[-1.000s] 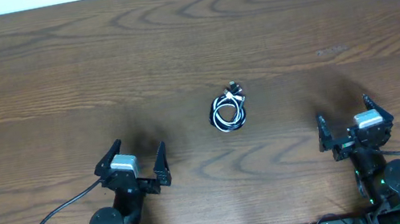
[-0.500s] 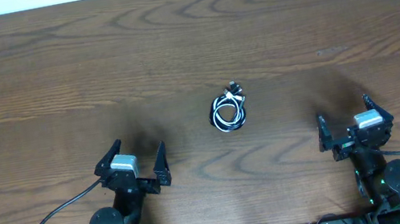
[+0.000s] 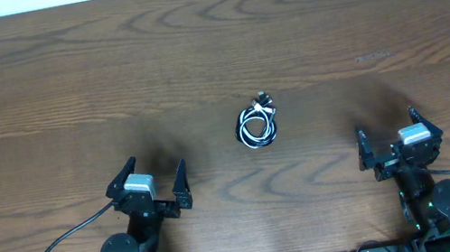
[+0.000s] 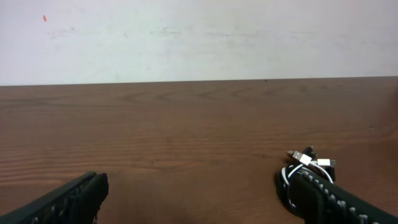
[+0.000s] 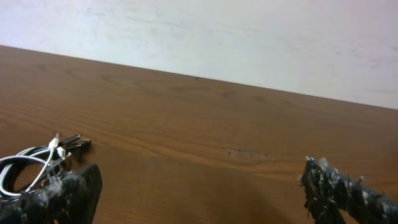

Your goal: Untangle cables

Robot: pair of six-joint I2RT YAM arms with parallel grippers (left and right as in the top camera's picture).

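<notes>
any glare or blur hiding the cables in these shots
Overhead: even light, no glare, cables sharp, two soft shadows on the table. Left wrist: a finger covers part of them. Right wrist: near fingers look soft, cables legible.

Dark wood-grain table (image 3: 194,49); plain white wall (image 4: 199,37) behind far edge; even light.
</notes>
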